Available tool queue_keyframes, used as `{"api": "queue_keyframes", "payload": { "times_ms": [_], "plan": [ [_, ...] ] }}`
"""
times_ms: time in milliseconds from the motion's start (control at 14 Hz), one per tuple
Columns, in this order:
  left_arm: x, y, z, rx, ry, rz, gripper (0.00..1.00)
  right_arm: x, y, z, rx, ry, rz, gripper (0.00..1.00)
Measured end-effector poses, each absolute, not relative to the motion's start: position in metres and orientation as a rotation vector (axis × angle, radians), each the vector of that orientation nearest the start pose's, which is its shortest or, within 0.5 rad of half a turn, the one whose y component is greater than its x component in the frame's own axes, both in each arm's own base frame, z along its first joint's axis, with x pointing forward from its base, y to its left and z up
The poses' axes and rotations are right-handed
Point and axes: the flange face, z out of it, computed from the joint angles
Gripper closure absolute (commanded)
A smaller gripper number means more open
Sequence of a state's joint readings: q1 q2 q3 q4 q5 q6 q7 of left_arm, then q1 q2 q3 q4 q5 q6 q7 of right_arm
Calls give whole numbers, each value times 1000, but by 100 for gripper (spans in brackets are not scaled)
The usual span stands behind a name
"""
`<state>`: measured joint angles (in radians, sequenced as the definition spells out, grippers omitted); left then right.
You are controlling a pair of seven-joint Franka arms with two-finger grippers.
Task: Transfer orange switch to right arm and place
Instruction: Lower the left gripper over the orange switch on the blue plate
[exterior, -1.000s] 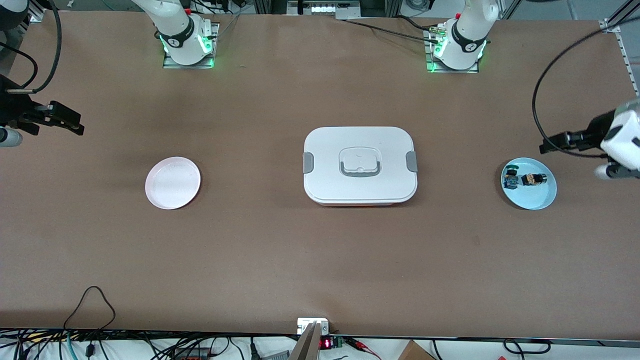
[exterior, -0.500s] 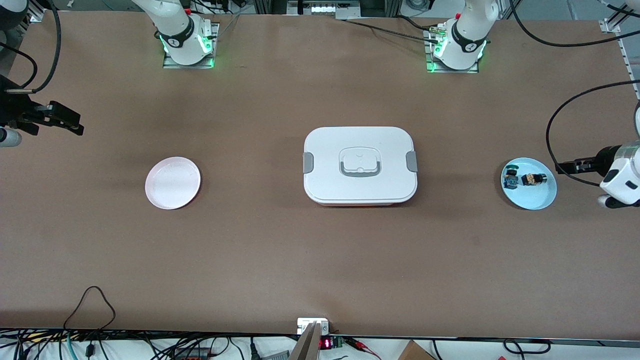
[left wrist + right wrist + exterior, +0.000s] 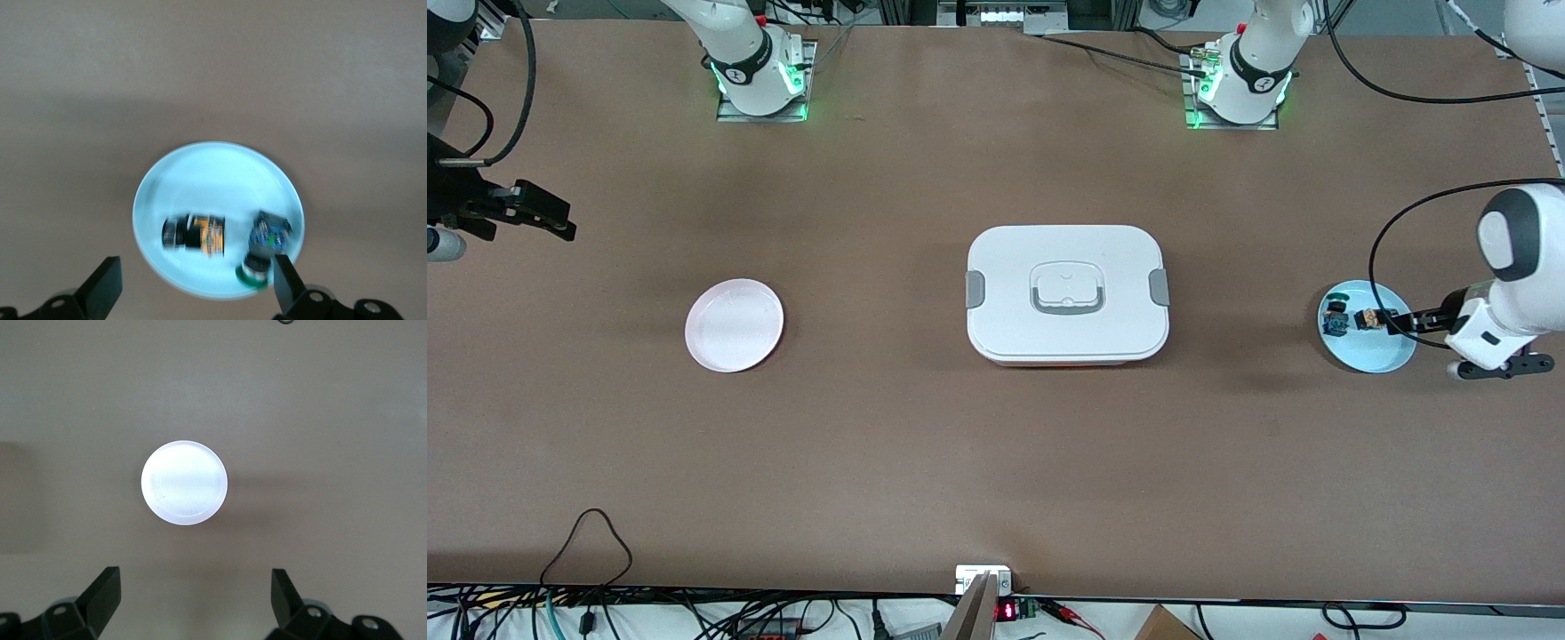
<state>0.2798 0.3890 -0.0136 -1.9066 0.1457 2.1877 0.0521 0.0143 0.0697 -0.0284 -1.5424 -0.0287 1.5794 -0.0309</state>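
Observation:
The orange switch point(image 3: 1371, 318) lies on its side on a light blue plate point(image 3: 1369, 354) at the left arm's end of the table, beside a dark part with a teal-green cap point(image 3: 1335, 318). My left gripper point(image 3: 1400, 322) is open and empty over the plate's edge, close to the orange switch. In the left wrist view the orange switch point(image 3: 197, 233) and the teal-capped part point(image 3: 263, 252) lie on the plate point(image 3: 213, 173) just ahead of my open left gripper point(image 3: 193, 272). My right gripper point(image 3: 543, 213) waits open and empty at the right arm's end of the table.
A white lidded lunch box point(image 3: 1067, 293) with grey clips sits mid-table. A pale pink plate point(image 3: 734, 324) lies toward the right arm's end and shows empty in the right wrist view point(image 3: 184, 482), ahead of my right gripper point(image 3: 193, 590). A black cable point(image 3: 1383, 231) loops above the blue plate.
My left gripper has swung down and in toward the blue plate, ending over its edge by the orange switch. The right arm has not moved.

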Motion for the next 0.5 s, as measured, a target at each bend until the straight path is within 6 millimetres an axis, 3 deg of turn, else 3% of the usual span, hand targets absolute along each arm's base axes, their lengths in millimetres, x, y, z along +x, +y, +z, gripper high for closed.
{"api": "queue_keyframes", "payload": {
  "times_ms": [357, 500],
  "plan": [
    [550, 179, 225, -3048, -130, -102, 0, 576, -11, 598, -3171, -28, 55, 0],
    [533, 185, 211, -3049, -115, -132, 0, 576, -11, 598, -3171, -28, 57, 0]
  ]
}}
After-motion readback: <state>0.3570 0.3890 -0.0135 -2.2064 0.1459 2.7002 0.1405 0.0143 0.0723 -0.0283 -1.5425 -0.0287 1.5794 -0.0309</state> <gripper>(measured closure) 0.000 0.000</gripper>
